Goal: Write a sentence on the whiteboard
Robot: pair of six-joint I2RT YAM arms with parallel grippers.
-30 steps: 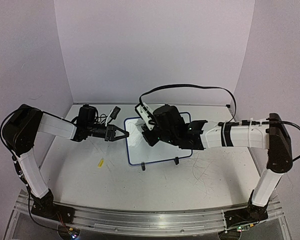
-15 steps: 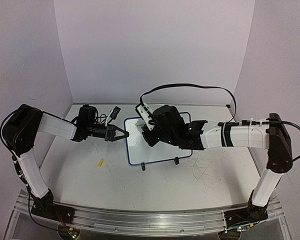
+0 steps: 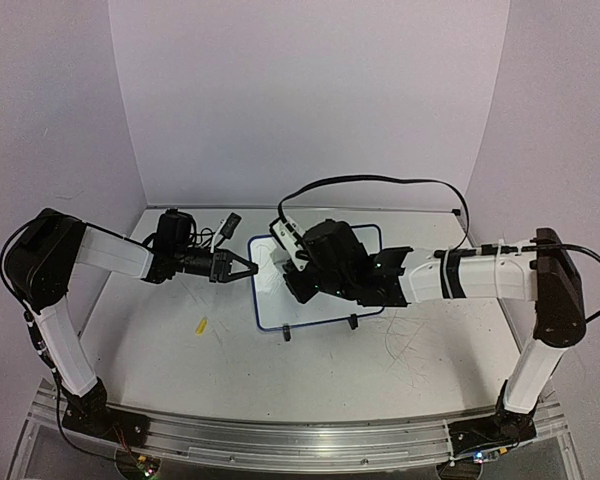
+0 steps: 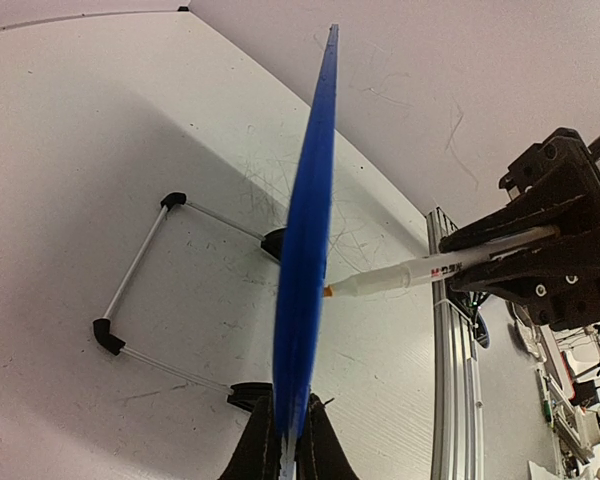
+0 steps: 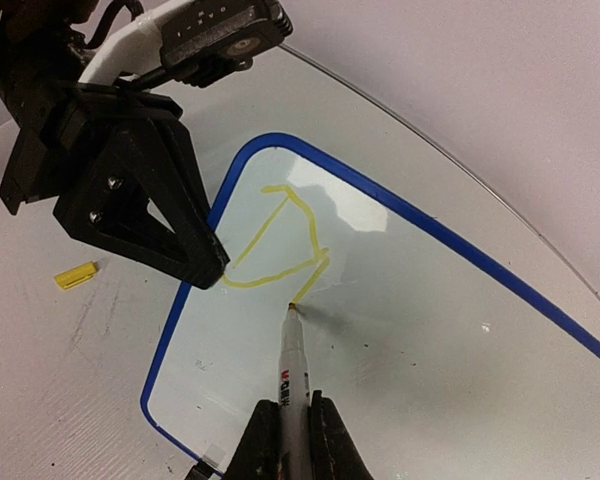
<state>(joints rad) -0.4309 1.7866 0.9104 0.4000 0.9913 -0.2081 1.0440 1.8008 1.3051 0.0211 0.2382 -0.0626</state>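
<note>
Overhead, my left pincer (image 3: 248, 268) is clamped on the whiteboard's (image 3: 280, 305) left rim, and my right arm reaches across the board. Left wrist: the rim sits between my closed jaws. Right wrist: my right pincer (image 5: 288, 435) grips a marker (image 5: 293, 370), its tip on the board at the end of a yellow stroke (image 5: 280, 240).

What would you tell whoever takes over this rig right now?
Left tool: shut on the left rim of the whiteboard, steadying it.
Right tool: shut on the marker, tip at the whiteboard's face.
Done: one yellow outline, roughly a D, upper left.
Left: the rest of the sentence.
A small yellow piece lies left of the whiteboard.
</note>
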